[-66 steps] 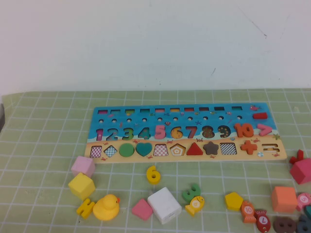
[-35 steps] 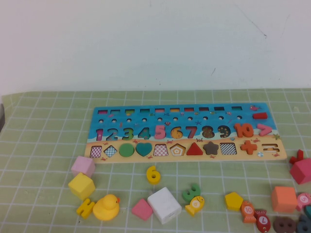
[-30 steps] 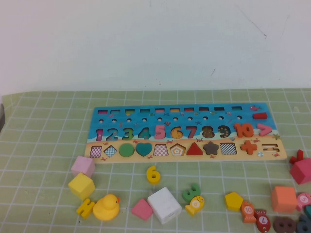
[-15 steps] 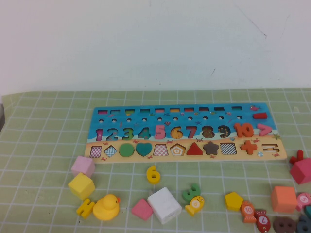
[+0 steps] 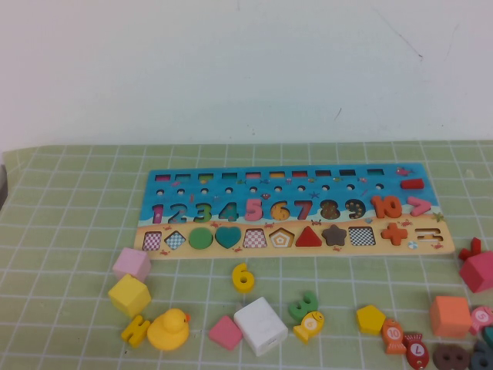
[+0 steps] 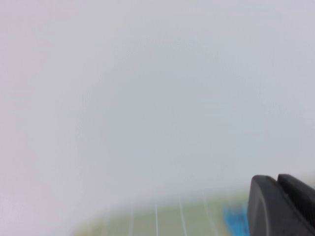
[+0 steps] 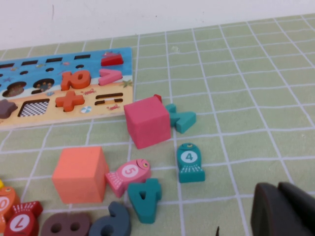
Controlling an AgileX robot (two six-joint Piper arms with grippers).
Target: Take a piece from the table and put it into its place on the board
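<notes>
One yellow piece (image 5: 243, 277), a numeral 6, lies flat on the table (image 5: 69, 208) in the lower centre of the high view, just below the board (image 5: 293, 181) and apart from it. Below the piece sits a white cube (image 5: 260, 325), with a pink diamond block (image 5: 225, 332) to its left and a green numeral (image 5: 303, 304) to its right. Further left are a yellow duck (image 5: 169, 329), a yellow cube (image 5: 129, 295) and a pink cube (image 5: 132, 264). The left claw (image 6: 281, 206) shows only in its wrist view, lower right, closed and holding nothing. The right claw (image 7: 283, 209) sits at the lower right of its wrist view near a teal fish (image 7: 190, 162); it is closed.
</notes>
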